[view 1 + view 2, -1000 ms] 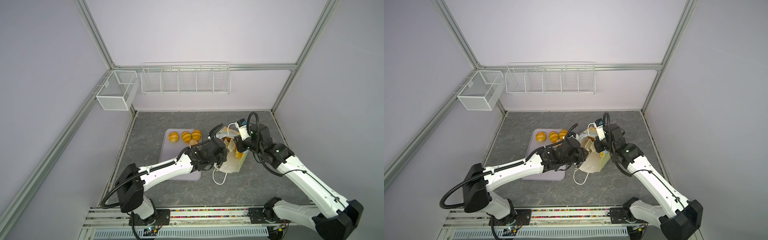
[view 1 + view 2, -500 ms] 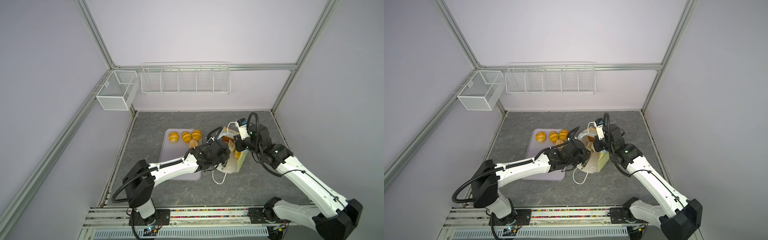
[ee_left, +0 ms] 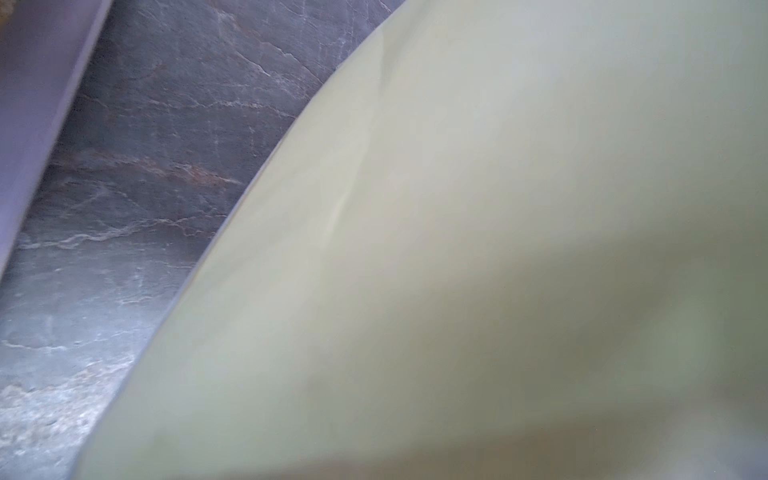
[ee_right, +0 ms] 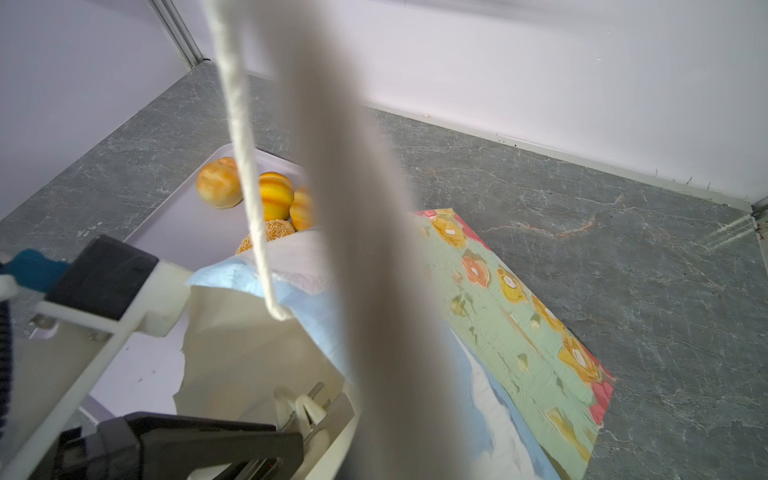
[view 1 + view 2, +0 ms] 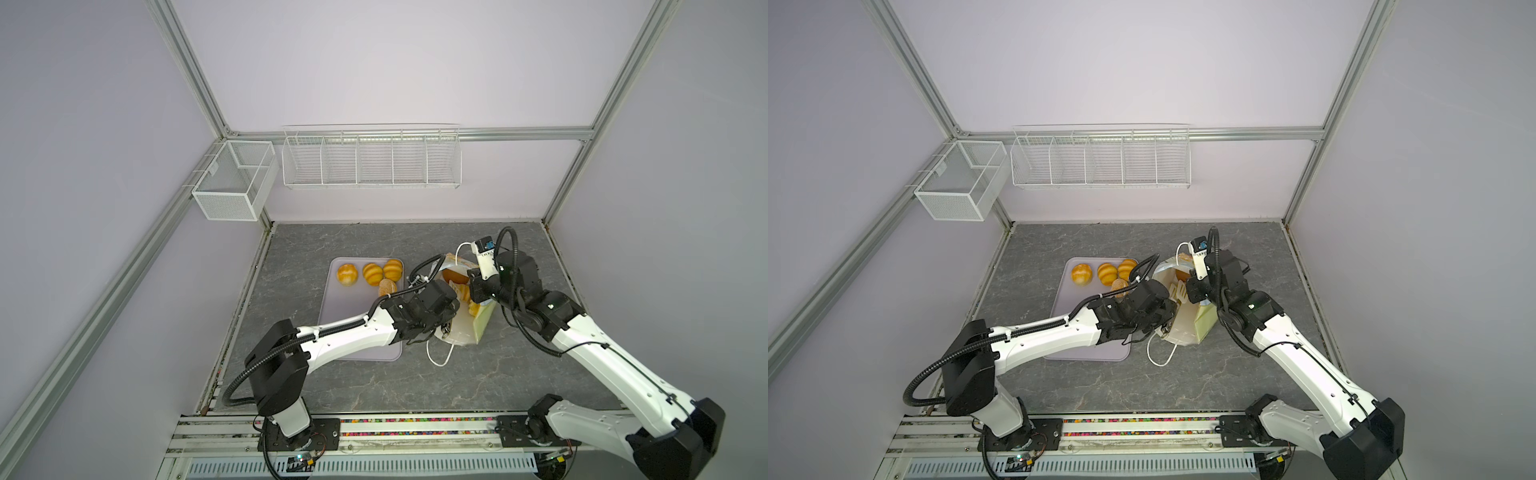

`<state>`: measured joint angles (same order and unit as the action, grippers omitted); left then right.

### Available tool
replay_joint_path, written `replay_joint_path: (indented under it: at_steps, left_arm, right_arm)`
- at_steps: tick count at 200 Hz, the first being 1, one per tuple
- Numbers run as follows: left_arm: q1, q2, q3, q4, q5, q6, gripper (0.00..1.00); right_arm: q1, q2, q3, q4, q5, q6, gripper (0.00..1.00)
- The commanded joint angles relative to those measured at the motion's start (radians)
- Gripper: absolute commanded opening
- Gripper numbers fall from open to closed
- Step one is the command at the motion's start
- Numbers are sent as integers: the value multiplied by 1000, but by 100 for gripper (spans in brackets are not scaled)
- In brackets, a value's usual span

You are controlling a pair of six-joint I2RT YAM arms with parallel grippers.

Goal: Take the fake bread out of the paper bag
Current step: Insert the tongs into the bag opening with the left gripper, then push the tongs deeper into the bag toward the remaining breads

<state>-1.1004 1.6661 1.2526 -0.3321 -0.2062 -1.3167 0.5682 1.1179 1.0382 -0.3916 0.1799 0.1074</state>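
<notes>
Left gripper [image 5: 1178, 292] now deeper inside paper bag [image 5: 1187, 328] mouth, arm swung rightward; jaw state unclear. Right gripper [image 5: 477, 296] unmoved at bag's right rim, jaws pressed together. Four fake breads [image 5: 372, 272] unchanged on tray [image 5: 340, 303].

Paper bag [image 4: 511, 291]: pale green, blue, orange-pink flowers. Buns [image 4: 274, 197] golden-striped. Tray [image 5: 345, 303] lilac. Table [image 5: 374, 386] grey-veined.

The paper bag [image 4: 519, 299] is matt paper, its printed face creased, its green side smooth. Its cord handle [image 4: 245, 166] is twisted white fibre. 3 golden buns [image 4: 274, 199] look like glossy plastic; the speckled oval [image 4: 272, 235] looks grainy. The tray [image 5: 345, 316] is smooth matt plastic, the desk [image 5: 415, 386] matt and stone-veined.
</notes>
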Motion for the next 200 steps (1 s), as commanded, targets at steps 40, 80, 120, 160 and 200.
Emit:
replay_joint_path:
  at_steps: [40,80,120,160,200]
  left_arm:
    - [-1,-17,-2,64,-25,-60,36]
    - [7,10,1,99,-22,-73,41]
    - [7,32,23,45,-17,-63,42]
    - [3,23,48,-40,-74,-22,42]
    - [6,50,37,19,-61,-13,43]
  right_arm:
    - [13,-9,-20,46,9,20,7]
    - [24,-13,-26,50,-5,21,7]
    - [33,-18,-29,51,0,18,7]
    - [40,-15,-34,58,0,20,7]
    - [49,-9,-33,60,1,21,7]
